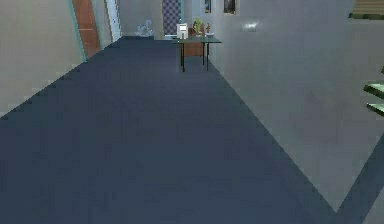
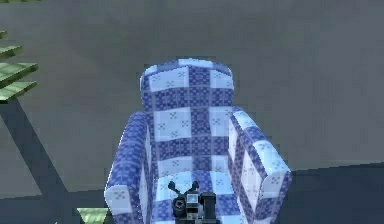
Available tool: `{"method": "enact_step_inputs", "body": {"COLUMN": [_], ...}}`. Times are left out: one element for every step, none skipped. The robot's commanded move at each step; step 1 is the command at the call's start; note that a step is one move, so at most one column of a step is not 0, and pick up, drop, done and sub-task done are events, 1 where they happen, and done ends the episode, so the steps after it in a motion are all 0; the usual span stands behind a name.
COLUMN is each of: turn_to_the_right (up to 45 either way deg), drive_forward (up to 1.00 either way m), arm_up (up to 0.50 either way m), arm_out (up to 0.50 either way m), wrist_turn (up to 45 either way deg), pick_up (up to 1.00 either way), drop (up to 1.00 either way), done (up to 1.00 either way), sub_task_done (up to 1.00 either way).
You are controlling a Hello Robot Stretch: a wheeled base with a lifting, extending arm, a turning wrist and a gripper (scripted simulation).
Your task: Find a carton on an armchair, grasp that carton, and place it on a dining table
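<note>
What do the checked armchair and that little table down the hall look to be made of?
Armchair: likely upholstered fabric, matte, going by the blue-and-white check pattern over padded arms and back. Table: top looks like greenish glass, on thin dark legs, perhaps metal.

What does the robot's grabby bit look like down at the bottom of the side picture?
The end effector has a small, dark, blocky body. Two thin dark fingers stick up from it like little horns. Just beside the body sit small white squares with black marks on them, a bit like tiny stickers.
</note>
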Motion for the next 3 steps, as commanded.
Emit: {"method": "enact_step_inputs", "body": {"turn_to_the_right": [0.0, 0.0, 0.0], "drive_forward": [0.0, 0.0, 0.0], "arm_up": [0.0, -0.3, 0.0], "arm_out": [0.0, 0.0, 0.0], "wrist_turn": [9.0, 0.0, 0.0], "pick_up": [0.0, 0.0, 1.0], "drop": [0.0, 0.0, 0.0], "done": [0.0, 0.0, 0.0], "sub_task_done": [0.0, 0.0, 0.0]}}
